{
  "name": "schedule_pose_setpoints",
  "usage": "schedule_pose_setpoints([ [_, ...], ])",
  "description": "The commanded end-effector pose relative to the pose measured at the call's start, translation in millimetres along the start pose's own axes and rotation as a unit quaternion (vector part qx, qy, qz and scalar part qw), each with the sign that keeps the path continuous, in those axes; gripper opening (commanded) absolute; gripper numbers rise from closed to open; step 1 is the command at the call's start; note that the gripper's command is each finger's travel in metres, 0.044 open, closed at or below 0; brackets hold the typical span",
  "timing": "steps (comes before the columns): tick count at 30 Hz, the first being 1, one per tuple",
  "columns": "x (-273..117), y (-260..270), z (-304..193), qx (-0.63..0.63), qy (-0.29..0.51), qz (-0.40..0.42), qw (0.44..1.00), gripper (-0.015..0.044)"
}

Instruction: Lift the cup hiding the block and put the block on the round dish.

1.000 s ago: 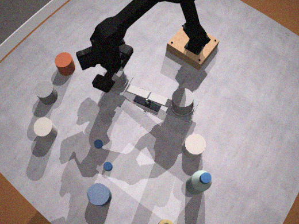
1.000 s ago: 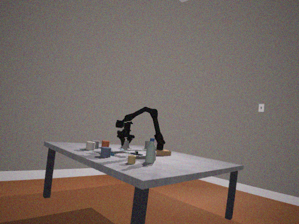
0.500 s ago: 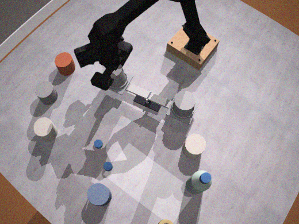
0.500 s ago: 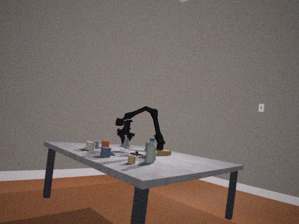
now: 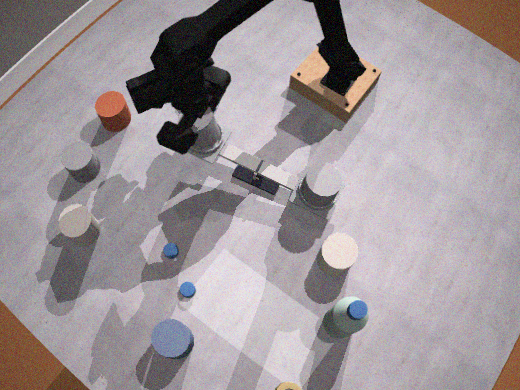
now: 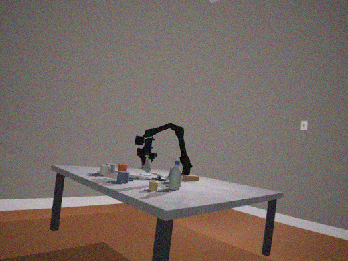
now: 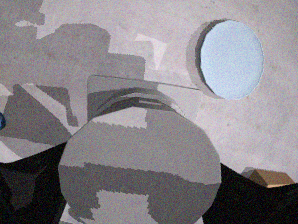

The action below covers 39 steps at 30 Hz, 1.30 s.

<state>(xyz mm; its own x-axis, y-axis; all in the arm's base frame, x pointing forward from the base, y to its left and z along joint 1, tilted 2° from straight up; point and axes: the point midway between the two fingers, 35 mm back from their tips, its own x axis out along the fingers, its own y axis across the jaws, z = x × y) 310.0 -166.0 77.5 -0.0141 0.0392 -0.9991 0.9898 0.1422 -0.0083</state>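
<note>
Yellow block [image 5: 289, 386] — cut off by the top view's edge.
</note>
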Motion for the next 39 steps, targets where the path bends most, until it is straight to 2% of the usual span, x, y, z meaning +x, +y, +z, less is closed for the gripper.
schedule_pose_setpoints([
  [1, -11.6, 4.0, 6.0, 0.002, -0.014, 0.009, 1.0, 0.0],
  [39, -61.1, 1.1, 3.2, 0.002, -0.014, 0.009, 1.0, 0.0],
])
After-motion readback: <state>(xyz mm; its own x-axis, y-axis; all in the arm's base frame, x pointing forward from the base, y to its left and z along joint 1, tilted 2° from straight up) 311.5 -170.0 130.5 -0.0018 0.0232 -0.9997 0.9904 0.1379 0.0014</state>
